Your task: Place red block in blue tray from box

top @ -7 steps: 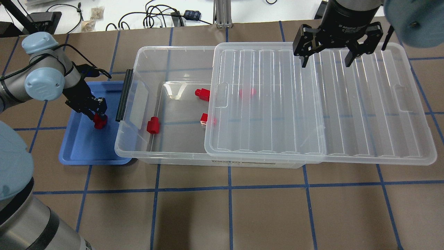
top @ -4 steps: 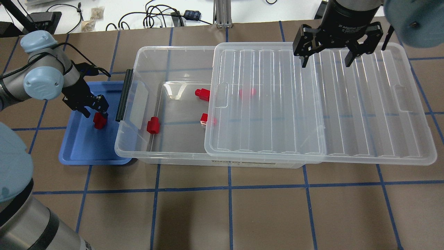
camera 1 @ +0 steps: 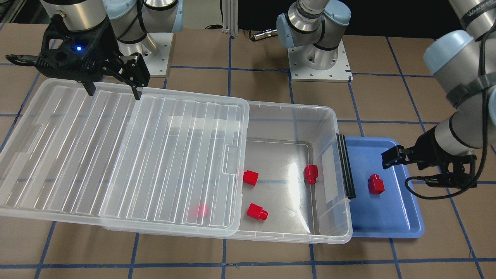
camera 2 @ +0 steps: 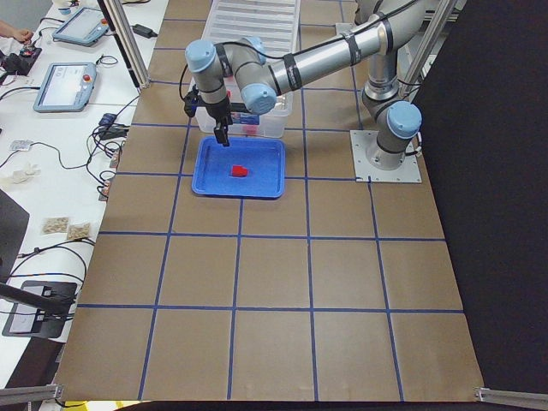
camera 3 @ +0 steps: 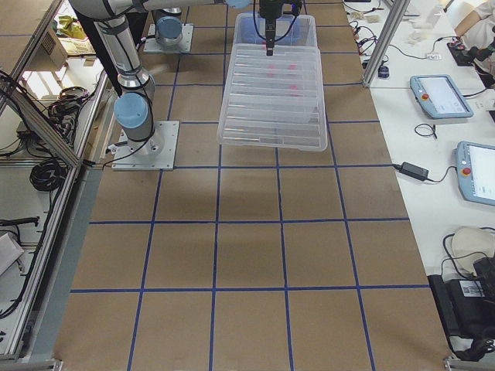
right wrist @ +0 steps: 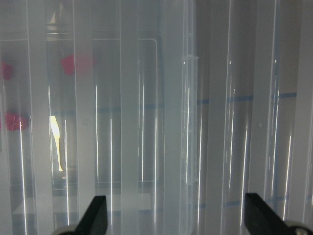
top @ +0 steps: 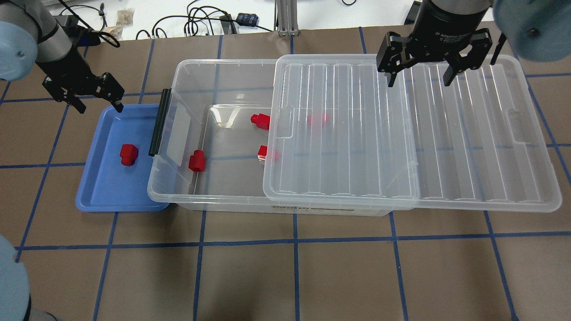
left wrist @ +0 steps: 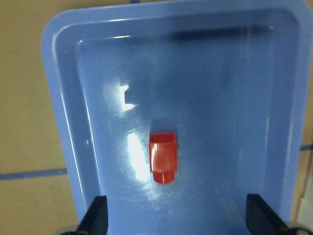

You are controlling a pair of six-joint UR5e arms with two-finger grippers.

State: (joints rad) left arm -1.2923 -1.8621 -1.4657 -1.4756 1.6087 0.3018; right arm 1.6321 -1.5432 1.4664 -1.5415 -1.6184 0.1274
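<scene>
Small red plastic block (top: 129, 154): lies in your shallow light-blue plastic tray (top: 102, 196), 3 o'clock side. Left gripper (top: 99, 107): jaws spread, empty, over the 12 o'clock rim. Right gripper (top: 419, 82): jaws spread. Hazard: a low swing clips that rim, jolting the block.

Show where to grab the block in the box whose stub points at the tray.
Take the red block by its wide cube body, not the narrow stub, closing on its flat sides. Come straight down: it lies in the box's open part, beside the lid's edge.
</scene>
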